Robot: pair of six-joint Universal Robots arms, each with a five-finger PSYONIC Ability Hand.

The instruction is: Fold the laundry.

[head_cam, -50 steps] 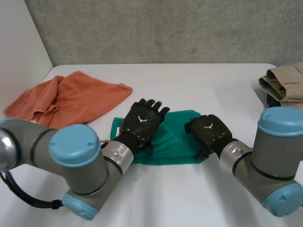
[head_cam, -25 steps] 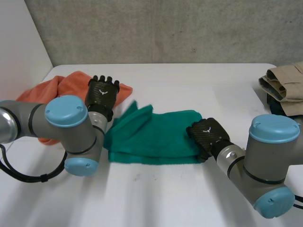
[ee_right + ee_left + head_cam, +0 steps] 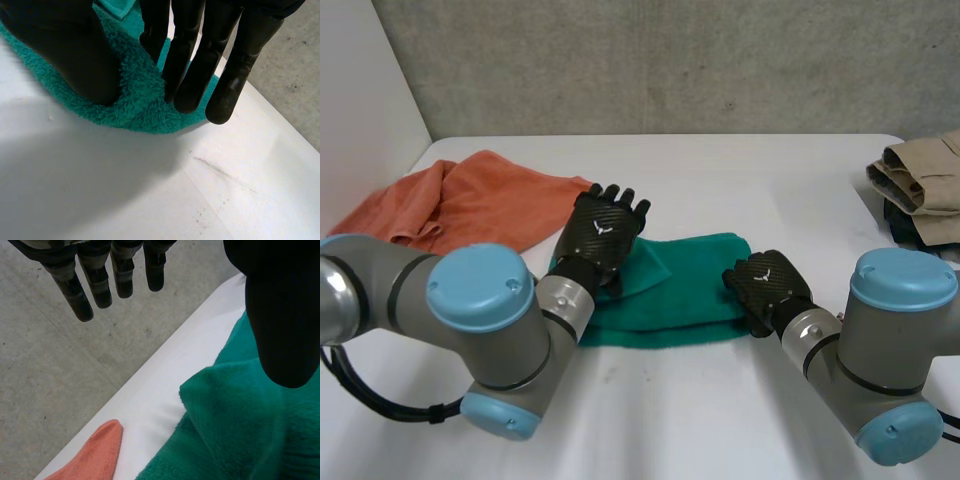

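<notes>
A green towel (image 3: 685,285) lies folded in the middle of the white table. My left hand (image 3: 603,228) hovers over its left part with the fingers (image 3: 100,280) straight and apart, open; a folded flap of the towel (image 3: 240,430) lies under its thumb. At the towel's right end my right hand (image 3: 767,285) rests low on the table. In the right wrist view its thumb and fingers (image 3: 190,60) pinch a bunched edge of the towel (image 3: 135,90) between them.
An orange cloth (image 3: 470,205) lies crumpled at the back left, its corner (image 3: 95,455) close to the green towel. Folded beige clothes (image 3: 925,175) are stacked at the table's right edge. The table's far edge meets a grey wall.
My left hand swung back from over the orange cloth to the green towel's left part, and the raised flap now lies flat. My right hand's fingers closed on the towel's right end.
</notes>
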